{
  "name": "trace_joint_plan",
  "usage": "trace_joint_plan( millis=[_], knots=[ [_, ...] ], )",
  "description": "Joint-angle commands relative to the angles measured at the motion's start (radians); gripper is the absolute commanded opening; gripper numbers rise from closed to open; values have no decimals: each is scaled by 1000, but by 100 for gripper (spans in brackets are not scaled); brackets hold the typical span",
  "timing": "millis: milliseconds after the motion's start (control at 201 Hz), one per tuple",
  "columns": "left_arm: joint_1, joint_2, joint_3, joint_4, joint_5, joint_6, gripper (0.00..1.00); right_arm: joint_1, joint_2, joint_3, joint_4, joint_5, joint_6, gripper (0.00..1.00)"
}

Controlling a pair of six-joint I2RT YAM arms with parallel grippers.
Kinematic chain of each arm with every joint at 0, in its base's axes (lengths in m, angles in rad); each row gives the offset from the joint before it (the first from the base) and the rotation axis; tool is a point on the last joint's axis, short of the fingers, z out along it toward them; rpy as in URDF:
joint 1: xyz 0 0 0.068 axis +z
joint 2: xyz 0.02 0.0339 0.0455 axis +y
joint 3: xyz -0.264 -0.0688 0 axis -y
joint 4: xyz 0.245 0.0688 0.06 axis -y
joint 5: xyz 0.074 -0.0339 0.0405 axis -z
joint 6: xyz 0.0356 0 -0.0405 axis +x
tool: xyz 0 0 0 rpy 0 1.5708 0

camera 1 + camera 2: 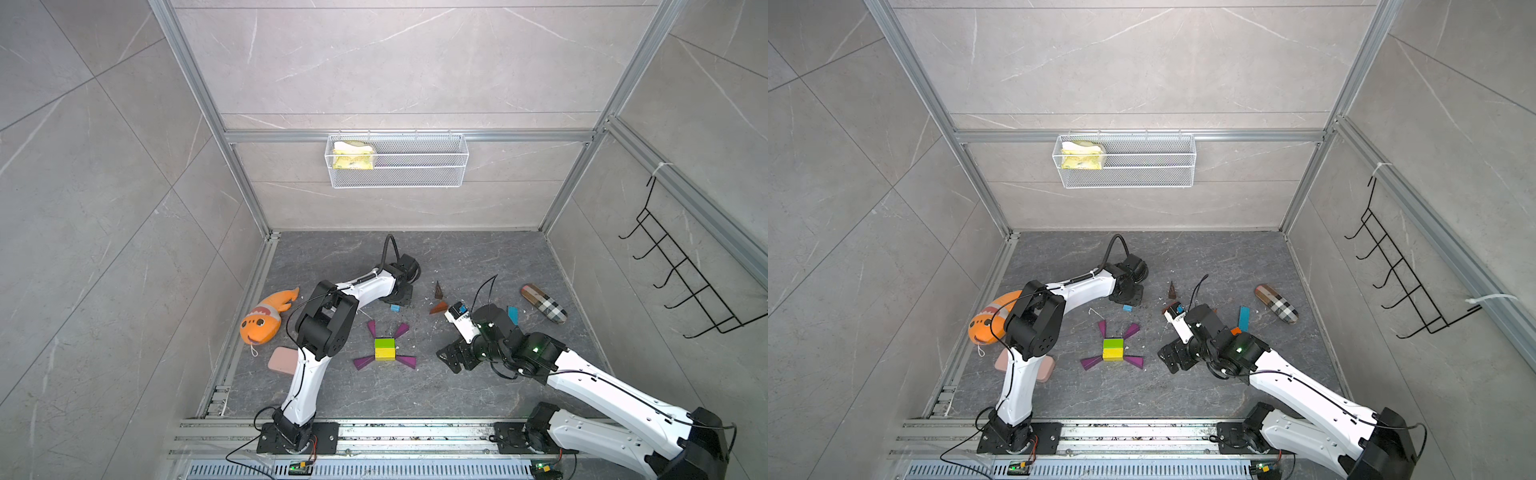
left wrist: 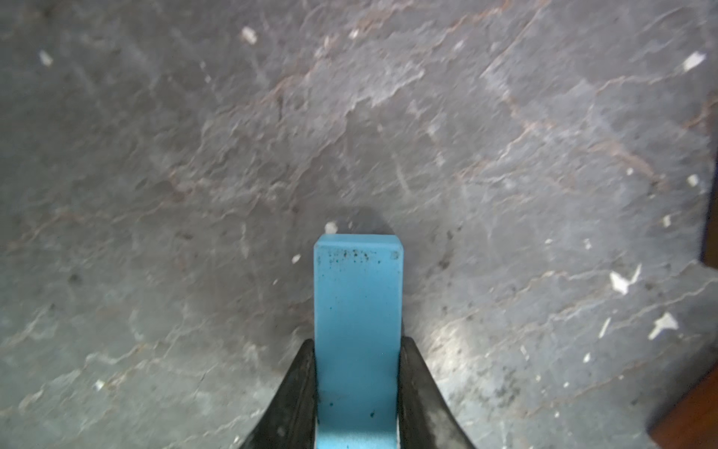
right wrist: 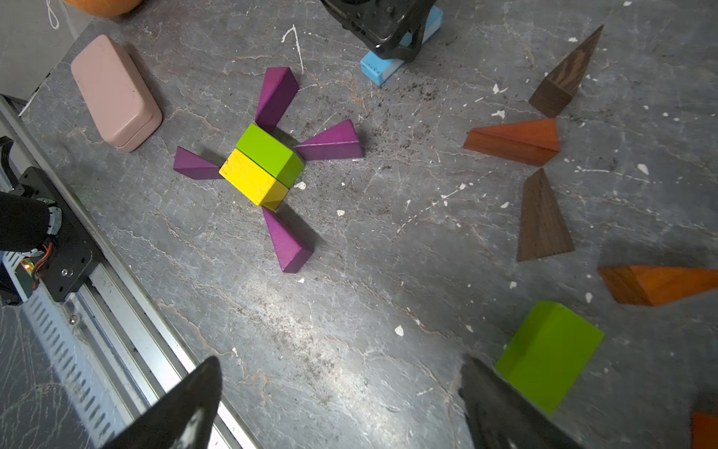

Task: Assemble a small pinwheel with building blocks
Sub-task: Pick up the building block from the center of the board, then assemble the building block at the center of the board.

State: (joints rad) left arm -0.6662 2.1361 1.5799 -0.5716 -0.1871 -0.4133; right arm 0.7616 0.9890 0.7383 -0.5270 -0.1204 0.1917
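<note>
A green brick (image 1: pixel 385 344) and a yellow brick (image 1: pixel 385 354) sit side by side mid-floor, with several purple wedges (image 3: pixel 330 144) fanning out from their corners. Behind them, my left gripper (image 2: pixel 357 344) is shut on a blue bar (image 2: pixel 357 295) that rests on the floor; both fingers press its sides. My right gripper (image 3: pixel 342 388) hangs open and empty to the right of the pinwheel. Beside one of its fingers lies a loose green brick (image 3: pixel 549 353). Brown wedges (image 3: pixel 542 221) and orange wedges (image 3: pixel 516 142) lie nearby, and a second blue bar (image 1: pixel 1244 318) farther right.
An orange plush fish (image 1: pixel 266 318) and a pink case (image 1: pixel 282 360) lie at the left by the left arm. A plaid pouch (image 1: pixel 544 303) lies at the right. A wire basket (image 1: pixel 397 160) hangs on the back wall, a hook rack (image 1: pixel 681 270) on the right wall.
</note>
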Motion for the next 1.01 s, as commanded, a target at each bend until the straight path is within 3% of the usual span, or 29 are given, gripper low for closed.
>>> trace_joint_plan(
  millis=[0, 119, 319, 538, 682, 846, 1005],
  knots=[
    [-27, -207, -87, -17, -87, -64, 11, -1, -23, -2, -19, 2, 18, 95],
    [-106, -368, -168, -145, -180, -184, 10, -2, -25, -38, 5, -66, 0, 96],
    [-354, -534, -268, -385, -341, -508, 9, -1, -46, -73, 16, -151, -11, 93],
    [-609, -558, -325, -609, -379, -912, 8, -1, -100, -91, 18, -209, -32, 92],
    [-681, -546, -389, -601, -344, -1062, 9, 0, -113, -96, 14, -260, -25, 91],
    [-717, -566, -491, -476, -332, -1102, 10, 0, -121, -106, 16, -291, -4, 89],
    [-716, -581, -597, -280, -342, -1002, 10, 0, -122, -107, 18, -296, -6, 89]
  ],
)
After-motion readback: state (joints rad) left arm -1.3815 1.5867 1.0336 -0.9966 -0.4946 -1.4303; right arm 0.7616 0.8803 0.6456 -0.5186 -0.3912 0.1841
